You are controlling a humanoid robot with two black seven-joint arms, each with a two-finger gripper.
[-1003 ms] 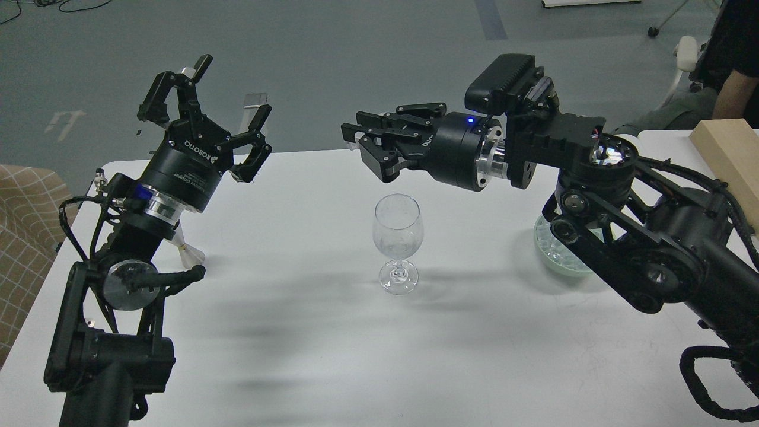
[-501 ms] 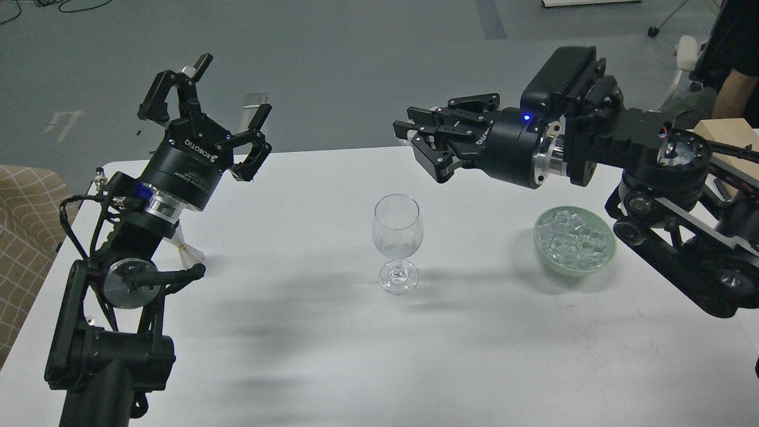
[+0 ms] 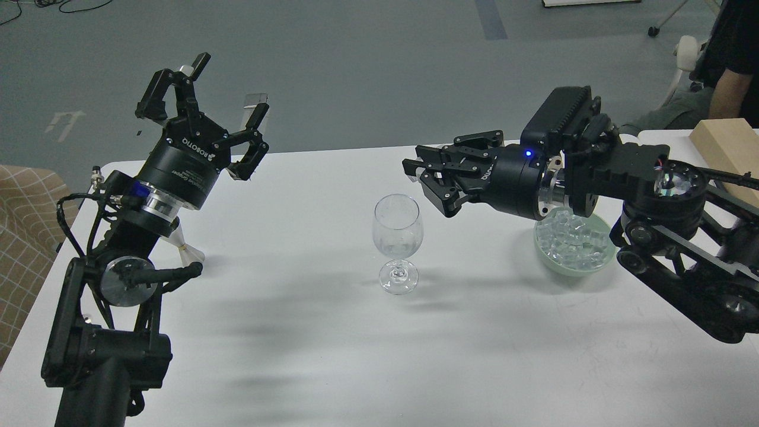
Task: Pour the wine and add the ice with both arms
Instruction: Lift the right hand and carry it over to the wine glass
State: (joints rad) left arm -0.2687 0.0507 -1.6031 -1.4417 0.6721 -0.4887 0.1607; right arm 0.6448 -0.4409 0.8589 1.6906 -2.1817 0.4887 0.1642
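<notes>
A clear stemmed wine glass [image 3: 397, 237] stands upright at the middle of the white table [image 3: 308, 332]. A pale green bowl [image 3: 584, 268] right of it holds a heap of clear ice [image 3: 572, 237]. My right gripper [image 3: 422, 181] points left, level with the glass rim and a little to its right, between the glass and the bowl. Its fingers are slightly apart with nothing seen between them. Its wrist hangs over the bowl's back rim. My left gripper [image 3: 228, 89] is raised high at the far left, wide open and empty.
A small clear object [image 3: 191, 255] stands on the table, mostly hidden behind my left arm. A wooden block [image 3: 726, 148] lies at the table's far right edge, with a person [image 3: 732, 53] beyond it. A tan checked cloth [image 3: 24, 237] is off the left edge.
My right gripper has moved from above the glass to the right, then down toward the bowl, which came into fuller view. My left arm has barely moved.
</notes>
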